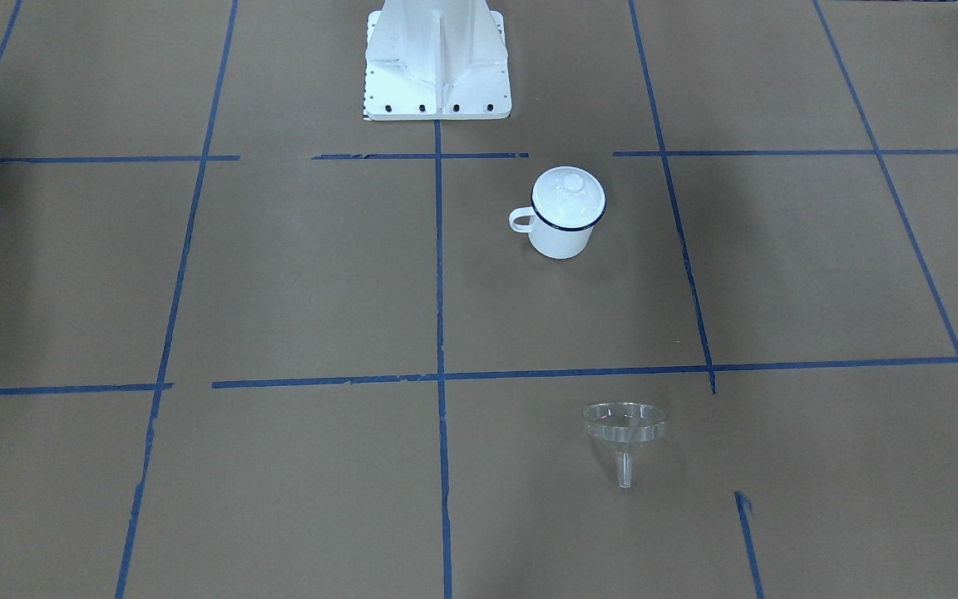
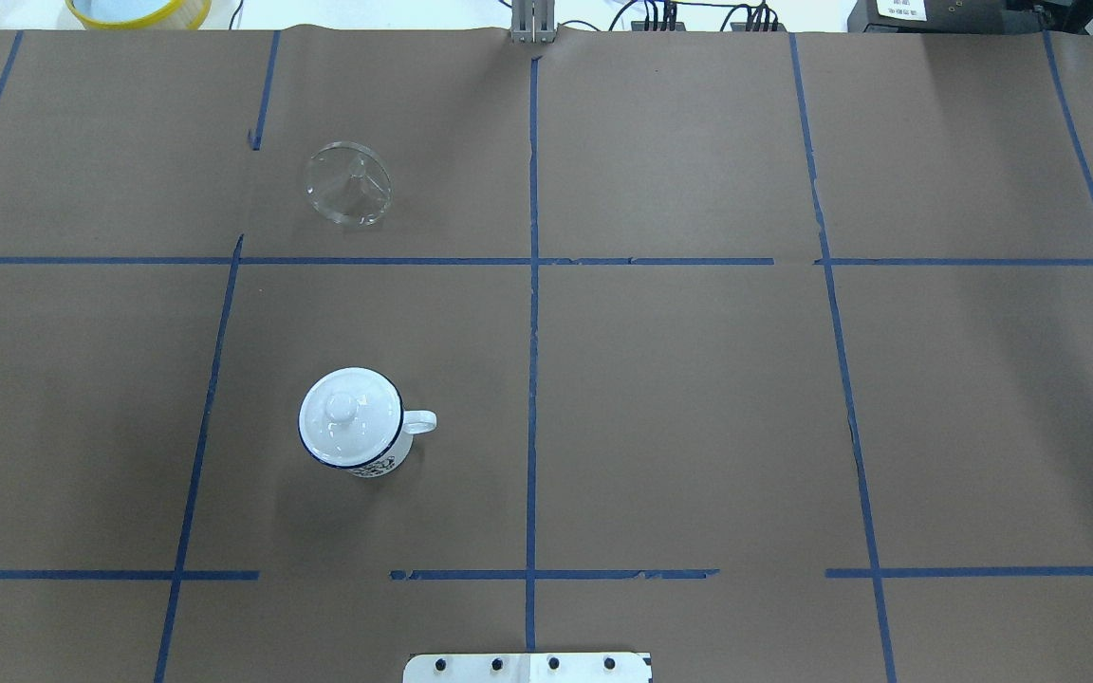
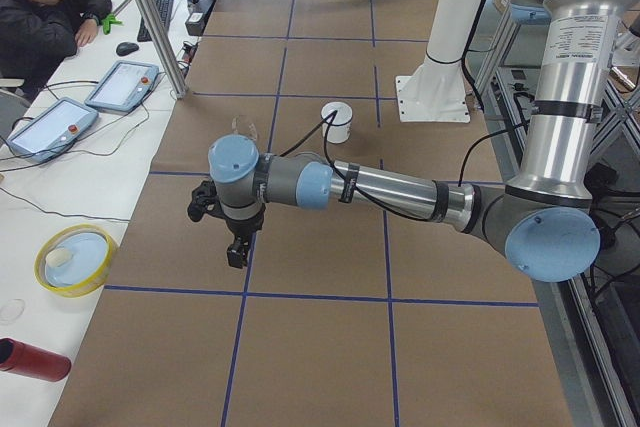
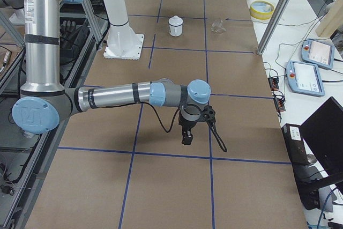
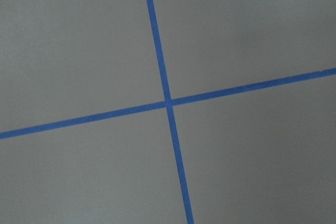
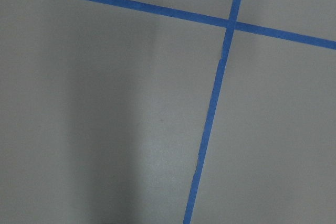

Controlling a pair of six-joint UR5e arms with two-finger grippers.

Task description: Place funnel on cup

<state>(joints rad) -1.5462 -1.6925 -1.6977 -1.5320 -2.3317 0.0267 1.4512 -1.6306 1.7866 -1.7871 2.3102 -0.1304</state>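
Note:
The cup (image 1: 560, 235) is a white enamel mug with a dark-blue rim. It stands on the brown paper with a round white knobbed lid (image 1: 568, 196) on top, and also shows in the overhead view (image 2: 368, 453). The clear funnel (image 1: 624, 430) lies tipped on the table farther from the robot base, apart from the cup, and shows in the overhead view (image 2: 347, 183). My left gripper (image 3: 238, 250) hangs over bare paper in the left side view. My right gripper (image 4: 186, 138) does the same in the right side view. I cannot tell whether either is open or shut. Both wrist views show only paper and blue tape.
The white robot base (image 1: 437, 62) stands at the table's near edge. Blue tape lines (image 2: 533, 285) grid the paper. A yellow dish (image 3: 75, 259), a red bottle (image 3: 35, 359), tablets (image 3: 50, 127), a metal post (image 3: 150, 17) and a seated person (image 3: 45, 2) are beside the table.

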